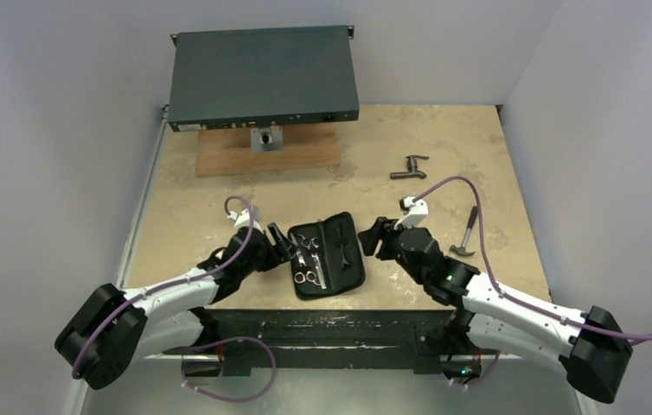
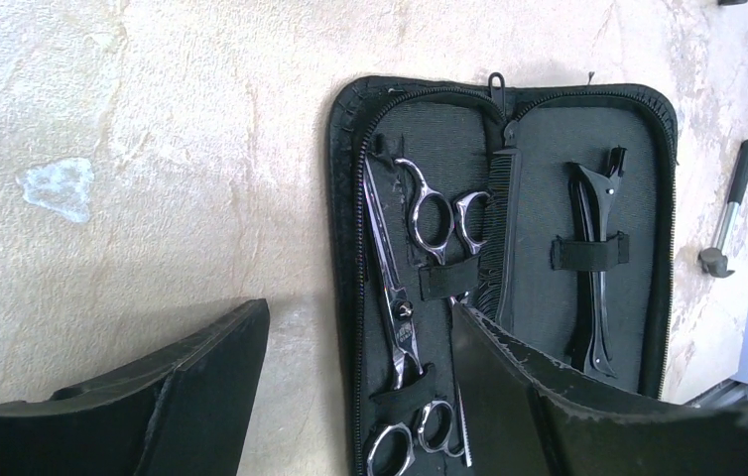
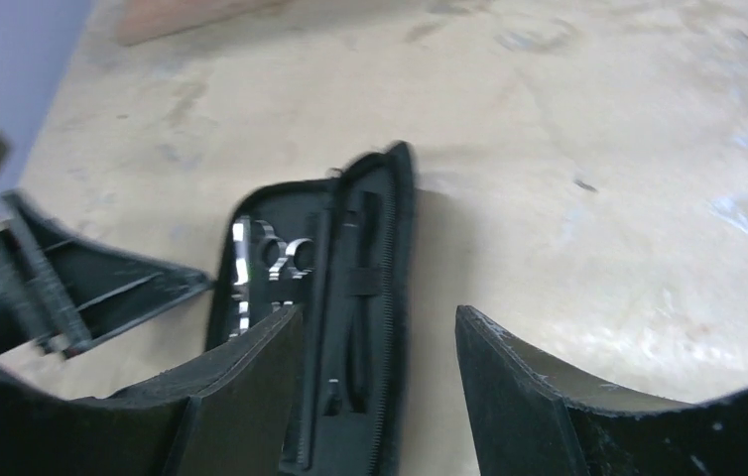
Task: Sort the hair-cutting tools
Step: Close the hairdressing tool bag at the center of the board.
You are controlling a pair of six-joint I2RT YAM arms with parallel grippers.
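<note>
The scissors lie flat in one half of the open black case. Small black straps go over them, likely so they cannot slide about. Their long side runs along the case's long side. The tips point to the end of the case with the little zip loop, and the finger rings sit at the other end. A second pair lies beside them the other way round (its blades are partly hidden).

The comb lies along the fold in the middle of the case. The clip sits under a strap in the other half. Both run the same way as the case.

The left hand hangs over the scissors side of the case, fingers spread, holding nothing. The right hand hangs by the clip side, also spread and empty. Every tool seems to be in its place.
</note>
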